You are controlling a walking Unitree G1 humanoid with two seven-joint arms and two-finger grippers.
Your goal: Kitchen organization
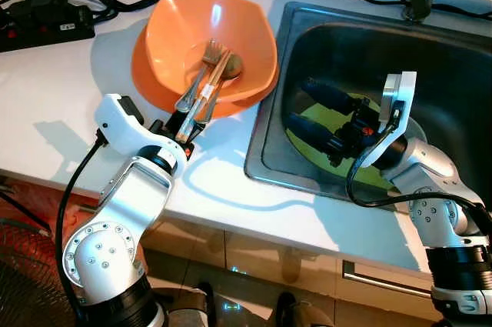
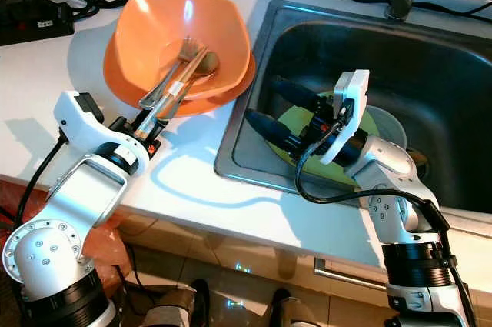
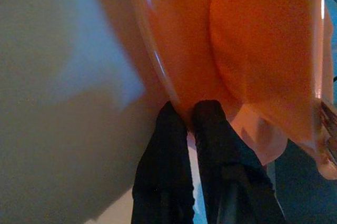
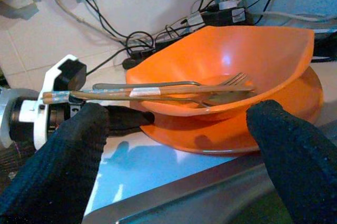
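- Orange bowl (image 1: 201, 42) nested on orange plate (image 1: 146, 73), on white counter (image 1: 46, 104) just beside sink (image 1: 269, 150), glossy, squarish with raised corners.
- Fork (image 1: 201, 71) and wooden-handled utensils (image 1: 209, 90) lying in bowl, long axes running from bowl's centre out over its near rim, handles toward left gripper (image 1: 178, 128).
- Left gripper at plate's near edge, fingers (image 3: 163, 145) clenched on plate rim.
- Right gripper (image 1: 314, 115) above sink and green plate (image 1: 338, 123), fingers spread, grasping nothing, pointing toward bowl.

White counter (image 1: 46, 104); orange plate (image 1: 146, 81); cables (image 1: 69, 0).
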